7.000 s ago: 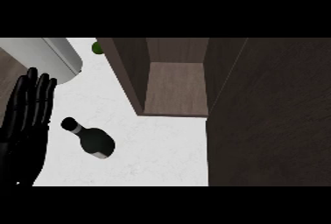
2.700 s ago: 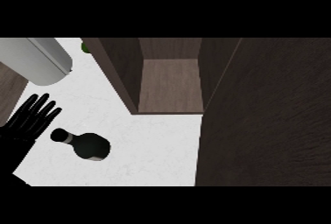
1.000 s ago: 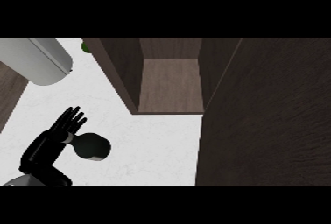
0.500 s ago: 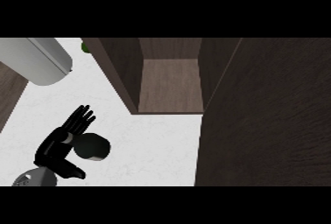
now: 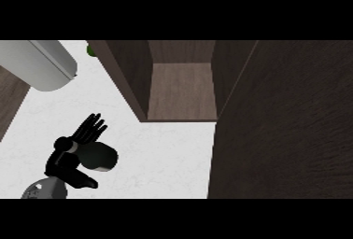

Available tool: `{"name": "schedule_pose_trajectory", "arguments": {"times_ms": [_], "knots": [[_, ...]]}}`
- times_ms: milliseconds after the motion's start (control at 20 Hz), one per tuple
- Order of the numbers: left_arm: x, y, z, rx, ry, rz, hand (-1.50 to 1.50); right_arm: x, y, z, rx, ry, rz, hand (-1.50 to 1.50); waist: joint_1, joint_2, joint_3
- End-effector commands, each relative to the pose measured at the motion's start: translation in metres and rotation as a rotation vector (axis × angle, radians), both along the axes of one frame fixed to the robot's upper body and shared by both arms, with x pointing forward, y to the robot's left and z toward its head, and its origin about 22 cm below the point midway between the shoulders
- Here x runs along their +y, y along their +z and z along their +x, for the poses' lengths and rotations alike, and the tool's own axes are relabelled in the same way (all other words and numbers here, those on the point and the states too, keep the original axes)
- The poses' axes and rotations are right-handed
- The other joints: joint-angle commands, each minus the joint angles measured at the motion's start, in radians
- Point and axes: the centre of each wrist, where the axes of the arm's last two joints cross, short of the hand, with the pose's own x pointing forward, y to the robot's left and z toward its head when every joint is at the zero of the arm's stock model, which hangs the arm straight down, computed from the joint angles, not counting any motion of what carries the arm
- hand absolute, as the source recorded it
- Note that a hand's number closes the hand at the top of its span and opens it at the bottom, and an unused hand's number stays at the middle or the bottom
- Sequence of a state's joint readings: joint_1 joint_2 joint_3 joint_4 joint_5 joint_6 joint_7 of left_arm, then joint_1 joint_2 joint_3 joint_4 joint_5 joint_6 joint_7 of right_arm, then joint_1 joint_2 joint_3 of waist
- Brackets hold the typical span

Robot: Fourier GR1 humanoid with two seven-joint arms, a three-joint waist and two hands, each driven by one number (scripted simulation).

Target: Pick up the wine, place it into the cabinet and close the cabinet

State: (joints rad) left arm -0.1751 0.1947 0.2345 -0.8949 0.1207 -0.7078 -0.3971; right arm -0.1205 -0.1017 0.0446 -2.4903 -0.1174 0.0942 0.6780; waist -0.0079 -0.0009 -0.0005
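- The wine bottle (image 5: 101, 156) is standing on the white counter (image 5: 162, 154) at about eight o'clock in the view, dark and rounded, with the left hand right against its left side.
- The left hand (image 5: 77, 148) is coming in from the lower left edge, its fingers (image 5: 93, 127) pointing straight up toward one o'clock and spread apart, not curled round the bottle.
- The hand's thumb (image 5: 81, 181) is sticking out toward five o'clock, below the bottle.
- Whether the palm is actually touching the bottle or sitting just beside it, I cannot tell.
- The grey forearm (image 5: 45, 189) is showing at seven o'clock, at the bottom of the scene.
- The cabinet (image 5: 180, 88) is standing open at twelve o'clock, well apart from the bottle, with its brown wooden inside showing.
- The cabinet door (image 5: 286, 121) is filling the right side from one o'clock to five o'clock as a dark wooden panel.
- A grey rounded object (image 5: 43, 63) is lying at ten o'clock on the counter's far left.
- A small green thing (image 5: 90, 49) is peeking out at eleven o'clock, beside the cabinet's left wall.
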Motion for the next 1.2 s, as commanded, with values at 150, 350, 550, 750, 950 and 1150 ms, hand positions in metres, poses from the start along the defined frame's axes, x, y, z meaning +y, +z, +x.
{"name": "schedule_pose_trajectory", "arguments": {"times_ms": [150,350,550,750,950,1150], "knots": [[-0.002,-0.006,0.003,0.017,-0.086,-0.081,1.50,0.000,0.009,-0.023,-0.023,0.058,0.054,-1.50,0.003,0.000,0.000],[-0.007,-0.010,-0.004,-0.029,-0.171,-0.091,1.50,0.006,0.009,-0.020,-0.025,0.071,0.056,-1.50,0.003,0.000,0.000],[-0.022,-0.002,0.009,-0.079,-0.181,-0.042,1.50,-0.005,0.005,-0.028,-0.021,0.069,0.040,-1.50,-0.002,0.000,0.000],[-0.003,0.006,-0.007,-0.149,0.072,0.076,1.50,-0.011,0.002,-0.022,-0.022,0.046,0.050,-1.50,0.006,-0.003,0.002],[-0.001,-0.010,-0.032,-0.185,0.362,0.134,1.50,-0.010,-0.002,-0.024,-0.012,0.034,0.059,-1.50,0.002,-0.003,0.001],[-0.005,0.002,-0.031,-0.249,0.396,0.113,1.50,-0.004,-0.001,-0.018,-0.028,0.065,0.047,-1.50,0.008,-0.001,0.001]]}}
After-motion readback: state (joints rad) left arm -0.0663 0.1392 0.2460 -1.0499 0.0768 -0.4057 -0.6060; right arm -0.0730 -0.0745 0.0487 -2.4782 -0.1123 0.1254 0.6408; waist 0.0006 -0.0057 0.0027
